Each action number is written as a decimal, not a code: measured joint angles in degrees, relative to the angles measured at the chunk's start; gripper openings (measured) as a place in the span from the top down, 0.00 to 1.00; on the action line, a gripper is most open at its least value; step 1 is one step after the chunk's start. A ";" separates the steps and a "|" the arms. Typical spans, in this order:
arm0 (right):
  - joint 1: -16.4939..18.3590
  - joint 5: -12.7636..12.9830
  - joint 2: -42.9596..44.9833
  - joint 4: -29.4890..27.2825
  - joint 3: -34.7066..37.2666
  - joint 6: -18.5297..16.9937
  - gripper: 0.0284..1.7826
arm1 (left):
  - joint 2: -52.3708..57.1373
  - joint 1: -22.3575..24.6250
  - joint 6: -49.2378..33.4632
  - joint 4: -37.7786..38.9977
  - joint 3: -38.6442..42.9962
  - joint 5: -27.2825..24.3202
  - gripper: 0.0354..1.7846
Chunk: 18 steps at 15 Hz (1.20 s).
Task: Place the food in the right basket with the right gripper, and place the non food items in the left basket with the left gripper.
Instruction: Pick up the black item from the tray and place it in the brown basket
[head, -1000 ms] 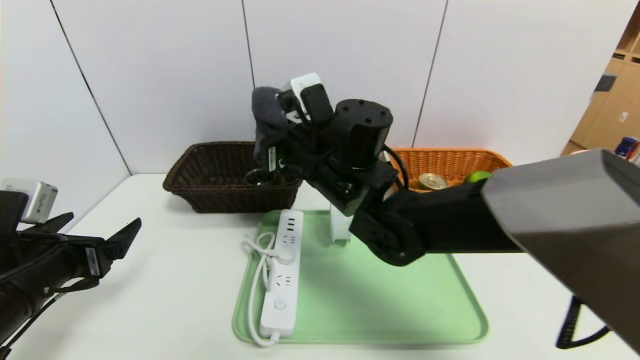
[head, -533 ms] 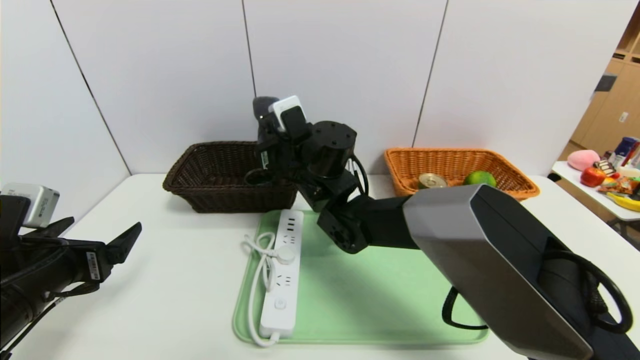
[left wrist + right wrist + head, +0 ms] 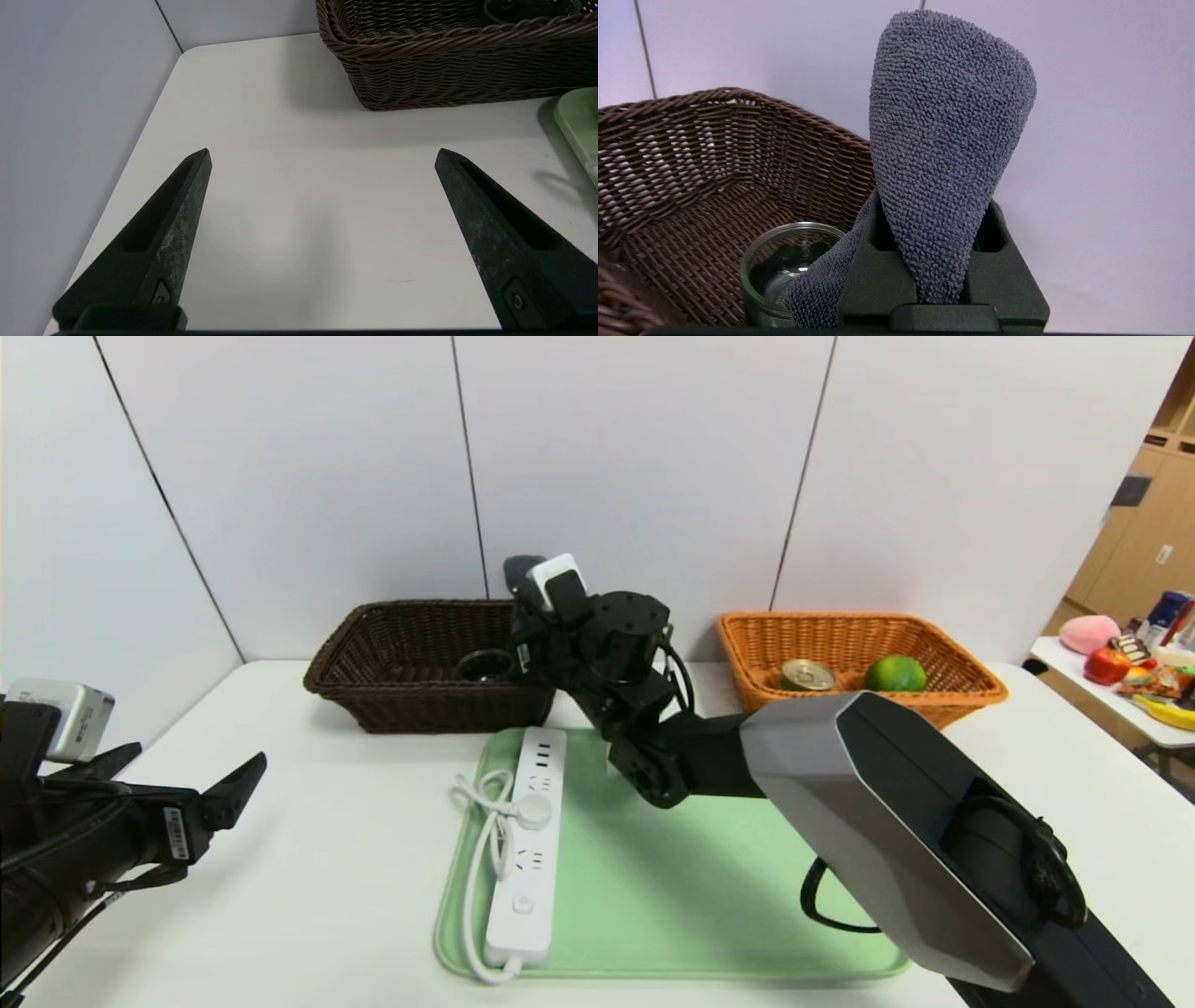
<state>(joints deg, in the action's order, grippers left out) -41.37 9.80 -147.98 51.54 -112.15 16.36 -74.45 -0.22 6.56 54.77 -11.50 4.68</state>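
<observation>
1. Left gripper [image 3: 322,154] — jaws spread wide, nothing between them. It hangs over bare table [image 3: 308,859], with the left basket [image 3: 448,60] ahead of its tips and the tray [image 3: 672,896] off to one side.
2. Strip [image 3: 527,845] — one, lying along the tray's left edge with its cord coiled beside it, well short of either set of jaws.
3. Right gripper [image 3: 931,233] — jaws clamped on the towel [image 3: 943,140], which stands up out of them; a flap trails below. Over the last second this arm has dropped and reached farther back, so the towel now sits at the near right corner of the left basket instead of high above the tray.
4. Meaning: the towel appears close to release over the correct basket, though the right arm carries it, not the left.
5. Dish [image 3: 784,266] — one, already inside the left basket, just below the right jaws.
6. Right basket [image 3: 962,686] — far from both grippers; holds one tin [image 3: 808,674] and one fruit [image 3: 894,672].
7. Count: two baskets, one tray, one towel. No tape roll is visible.
</observation>
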 joint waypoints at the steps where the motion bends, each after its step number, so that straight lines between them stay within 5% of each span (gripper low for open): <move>1: 0.06 -0.02 -0.06 0.22 0.00 0.04 0.87 | -0.05 0.00 -0.02 0.00 0.00 0.02 0.06; 7: 0.01 0.20 -0.04 0.33 0.00 0.04 0.87 | -0.07 -0.02 -0.02 0.00 -0.05 0.05 0.06; 12: -0.22 0.00 -0.04 2.62 0.00 -0.07 0.48 | -0.02 -0.02 0.00 0.00 0.06 0.02 0.06; 18: -0.44 0.00 1.43 2.95 0.00 -0.29 0.24 | 0.20 0.00 0.00 0.05 0.00 0.00 0.06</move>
<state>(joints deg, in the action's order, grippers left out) -41.81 9.80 -146.56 54.49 -112.15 16.07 -74.25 -0.22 6.56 54.82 -11.50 4.68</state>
